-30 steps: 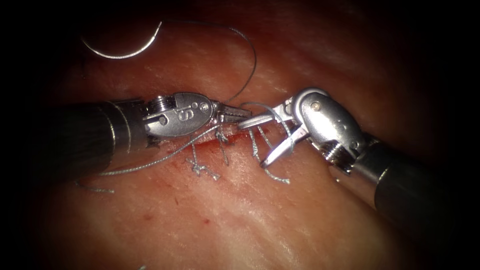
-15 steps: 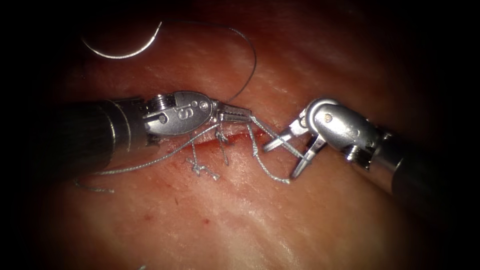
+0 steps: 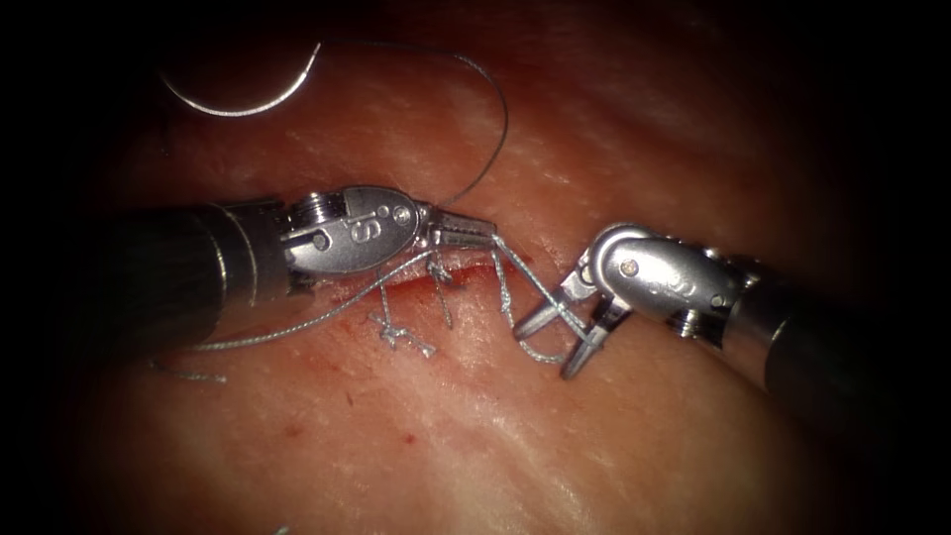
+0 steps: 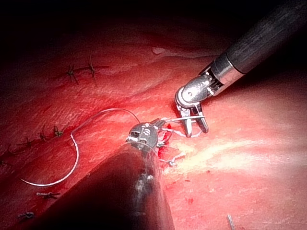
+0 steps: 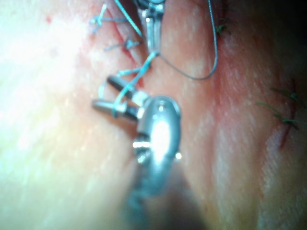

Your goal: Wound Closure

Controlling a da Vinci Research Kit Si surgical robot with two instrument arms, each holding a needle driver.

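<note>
My left gripper (image 3: 474, 233) is pinched tight on the thread (image 3: 515, 267) right over the cut (image 3: 451, 274). My right gripper (image 3: 555, 342) has its jaws spread apart, and a loop of thread lies across them. It grips nothing. Old knots (image 3: 401, 335) with short cut ends sit just below the cut. The needle (image 3: 243, 97) lies loose on the tissue (image 3: 475, 436), far up and left of the cut, not stuck in. Its thread curves back down to my left gripper.
</note>
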